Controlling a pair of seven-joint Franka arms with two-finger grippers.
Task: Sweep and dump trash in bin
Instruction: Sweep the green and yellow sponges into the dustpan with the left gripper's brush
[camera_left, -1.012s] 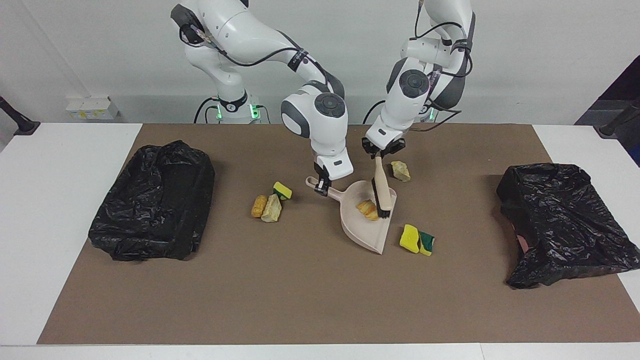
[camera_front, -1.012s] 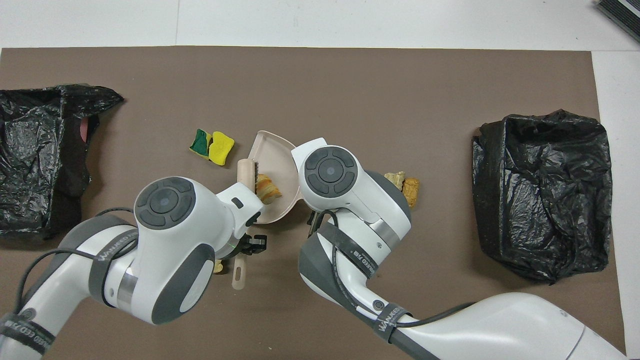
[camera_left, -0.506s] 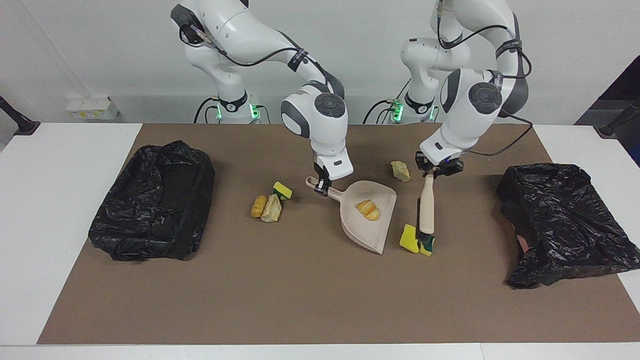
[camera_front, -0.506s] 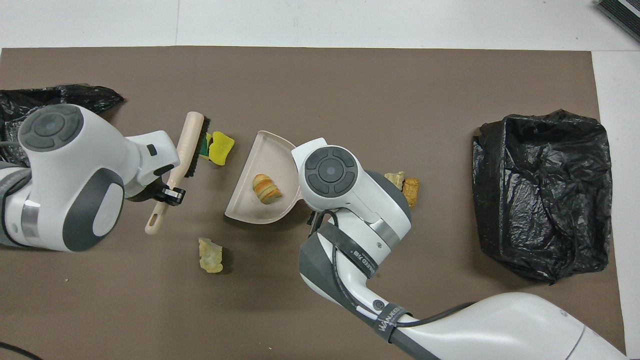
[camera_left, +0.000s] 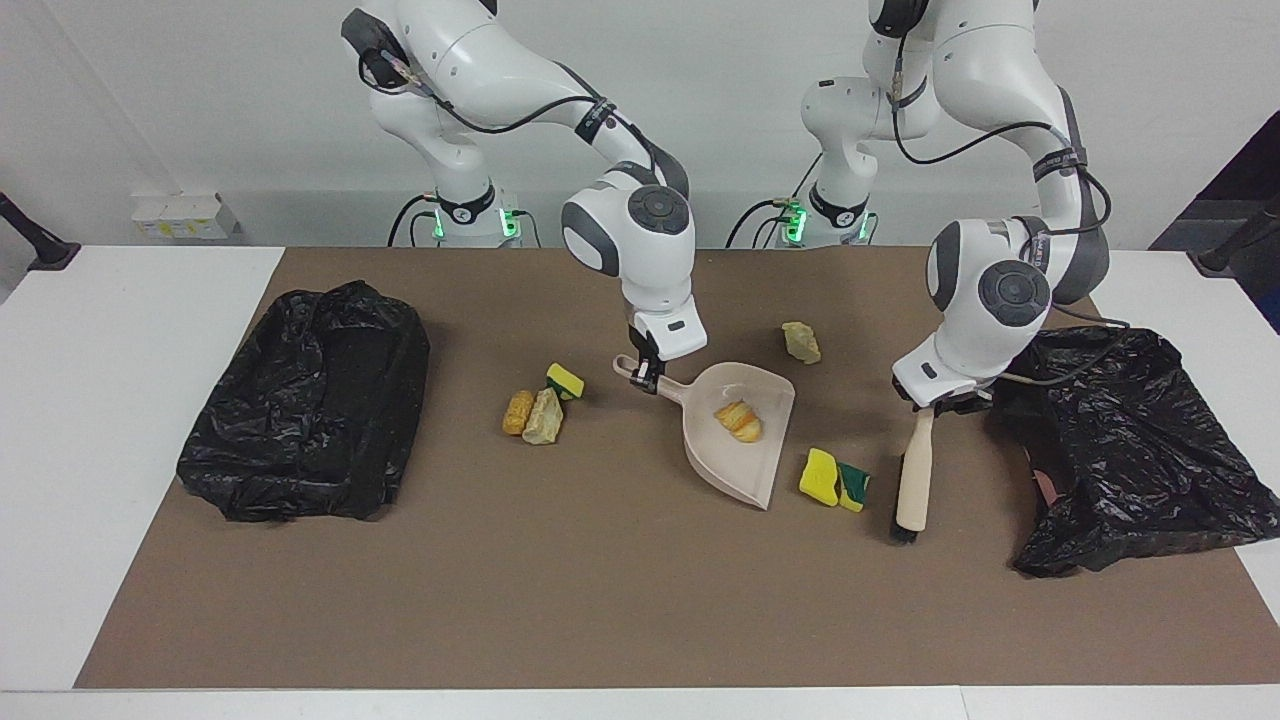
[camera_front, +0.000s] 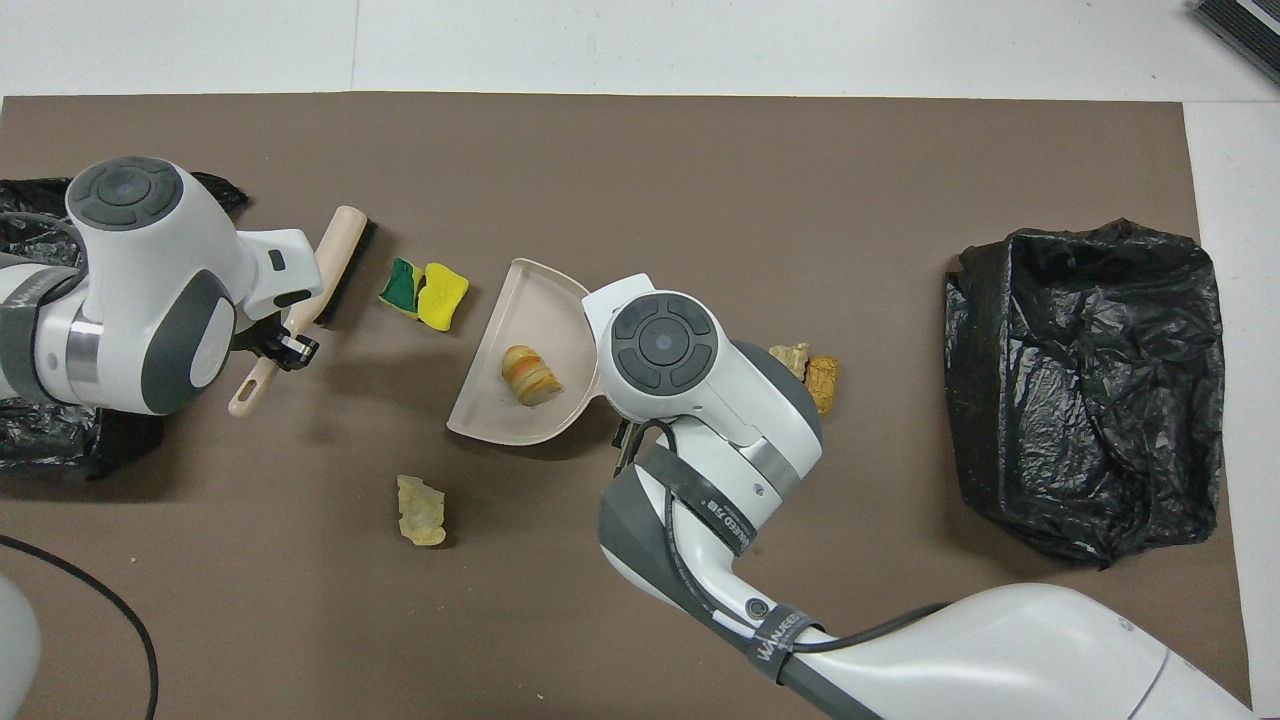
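Facing view, catalogued: two black bin bags (camera_left: 305, 400) (camera_left: 1125, 450) were lain at the table's ends. Beige dustpan (camera_left: 735, 435), one bread piece (camera_left: 740, 421) inside, was gripped at its handle by the clenched right gripper (camera_left: 645, 372). Brush (camera_left: 912, 485) was clamped by the left gripper (camera_left: 938, 405), just beside the sponge chunks (camera_left: 833, 478). Risk judged: chunks swept wide of the pan's mouth.

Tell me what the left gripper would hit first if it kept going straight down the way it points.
The left gripper, shut on the brush handle, points down at the brown mat. It would likely press the brush into the mat first, beside the sponge chunks.
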